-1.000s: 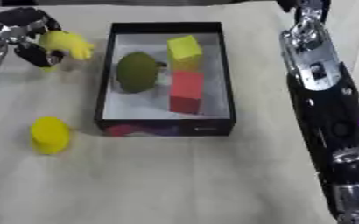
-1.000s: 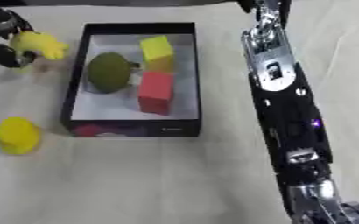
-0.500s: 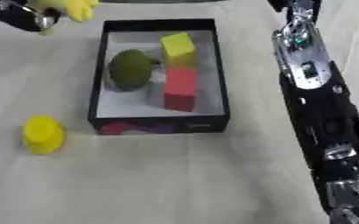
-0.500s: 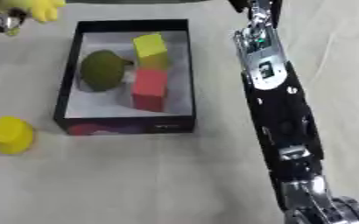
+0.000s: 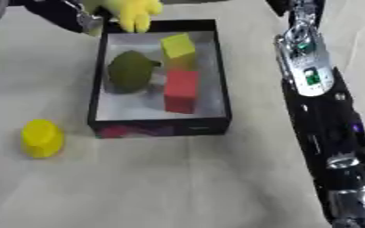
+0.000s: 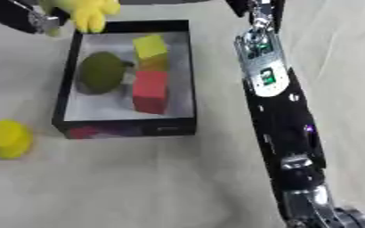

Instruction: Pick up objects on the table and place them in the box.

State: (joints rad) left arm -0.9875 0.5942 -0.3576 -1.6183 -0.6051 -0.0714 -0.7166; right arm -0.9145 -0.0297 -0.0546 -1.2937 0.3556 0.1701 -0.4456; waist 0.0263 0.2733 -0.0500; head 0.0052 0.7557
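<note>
We see our left hand (image 5: pixel 84 20) at the top left, above the far left corner of the box (image 5: pixel 222 80), holding a yellow soft toy (image 5: pixel 132 11) whose lobes hang down over the rim. Whether our right hand's fingers are curled we cannot tell. Inside the box lie an olive-green round object (image 5: pixel 129 73), a yellow block (image 5: pixel 178 45) and a red block (image 5: pixel 182 89). A yellow cylinder (image 5: pixel 42 138) stands upright on the table (image 5: pixel 178 182), left of the box.

My box (image 5: pixel 223 84) has black walls and a pale grey floor. Inside I see an olive-green round thing (image 5: pixel 130 73), a yellow cube (image 5: pixel 178 46) and a red block (image 5: pixel 181 90). My black left hand (image 5: pixel 80 17) carries a bright yellow object (image 5: pixel 132 10). A yellow cylinder (image 5: pixel 42 137) sits on the beige table (image 5: pixel 162 182).
</note>
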